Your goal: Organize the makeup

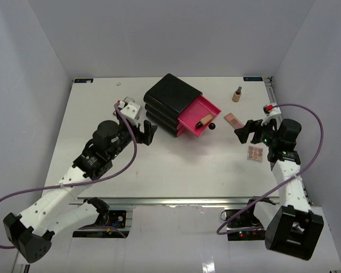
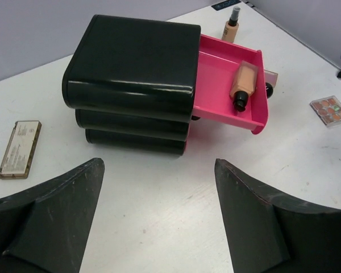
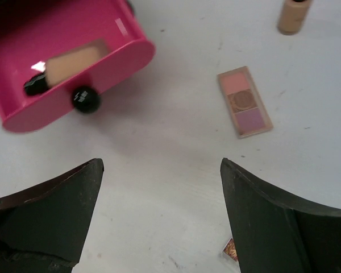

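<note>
A beige foundation bottle (image 1: 204, 120) with a dark cap lies in the open pink drawer (image 1: 188, 126); it also shows in the left wrist view (image 2: 243, 85) and the right wrist view (image 3: 68, 65). A second bottle (image 1: 237, 94) stands upright at the back right. A pink palette (image 1: 233, 119) lies flat right of the drawer, ahead of my right gripper (image 3: 160, 165). A multi-colour palette (image 1: 256, 153) lies beside the right arm. A slim tan case (image 2: 20, 149) lies left of the box. My left gripper (image 1: 146, 132) is open and empty in front of the box. My right gripper (image 1: 244, 129) is open and empty.
The big black box (image 1: 170, 101) stands at the back middle, its top drawer pulled out to the right with a black knob (image 3: 85, 98). The two lower drawers are shut. White walls enclose the table (image 1: 176, 170) on three sides.
</note>
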### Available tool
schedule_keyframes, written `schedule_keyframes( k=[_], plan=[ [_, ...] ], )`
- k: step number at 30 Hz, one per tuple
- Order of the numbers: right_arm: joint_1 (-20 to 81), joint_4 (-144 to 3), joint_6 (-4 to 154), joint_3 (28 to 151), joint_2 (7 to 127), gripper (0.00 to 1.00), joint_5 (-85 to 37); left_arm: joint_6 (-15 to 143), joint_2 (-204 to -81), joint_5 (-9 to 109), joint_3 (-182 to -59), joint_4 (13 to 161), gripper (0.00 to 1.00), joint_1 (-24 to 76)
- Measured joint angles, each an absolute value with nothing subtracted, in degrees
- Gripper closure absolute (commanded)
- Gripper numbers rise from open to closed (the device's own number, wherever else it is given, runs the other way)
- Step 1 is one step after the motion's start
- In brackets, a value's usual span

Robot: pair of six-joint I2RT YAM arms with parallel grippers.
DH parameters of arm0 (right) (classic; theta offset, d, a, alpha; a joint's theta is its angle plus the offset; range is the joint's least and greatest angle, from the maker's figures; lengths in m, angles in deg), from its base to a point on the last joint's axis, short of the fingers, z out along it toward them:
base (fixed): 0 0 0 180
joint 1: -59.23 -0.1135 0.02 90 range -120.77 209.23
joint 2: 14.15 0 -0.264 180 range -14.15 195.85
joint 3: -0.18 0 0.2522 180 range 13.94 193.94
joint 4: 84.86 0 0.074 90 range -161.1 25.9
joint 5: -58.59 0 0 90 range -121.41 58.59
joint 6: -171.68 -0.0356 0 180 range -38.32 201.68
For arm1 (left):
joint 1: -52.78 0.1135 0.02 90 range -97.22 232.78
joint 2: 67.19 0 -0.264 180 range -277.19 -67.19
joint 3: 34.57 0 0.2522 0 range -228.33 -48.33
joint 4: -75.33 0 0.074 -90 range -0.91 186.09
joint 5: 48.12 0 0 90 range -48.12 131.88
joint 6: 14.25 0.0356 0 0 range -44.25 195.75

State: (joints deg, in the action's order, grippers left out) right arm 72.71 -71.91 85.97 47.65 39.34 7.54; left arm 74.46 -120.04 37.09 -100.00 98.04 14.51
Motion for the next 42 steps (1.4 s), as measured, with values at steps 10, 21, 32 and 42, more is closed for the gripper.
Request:
schedule_keyframes(
  k=[10, 21, 32, 42],
  plan=[
    [63.86, -75.22, 76.16, 70.90, 68.03, 0.10, -19.85, 74.19, -113.03, 36.39, -91.01, 98.07, 0.02, 14.59],
    [62.36, -75.71, 76.08, 91.57, 96.30, 0.10, -26.23, 75.09, -113.11, 34.79, -90.68, 97.64, 0.02, 14.90],
    [61.68, -75.16, 77.28, 107.68, 112.30, 0.07, -27.11, 75.30, -114.84, 35.66, -90.33, 97.46, 0.02, 16.97],
    [61.39, -73.77, 79.55, 116.45, 120.90, 0.14, -28.49, 75.30, -116.04, 36.93, -90.20, 97.43, 0.02, 17.81]
  ],
)
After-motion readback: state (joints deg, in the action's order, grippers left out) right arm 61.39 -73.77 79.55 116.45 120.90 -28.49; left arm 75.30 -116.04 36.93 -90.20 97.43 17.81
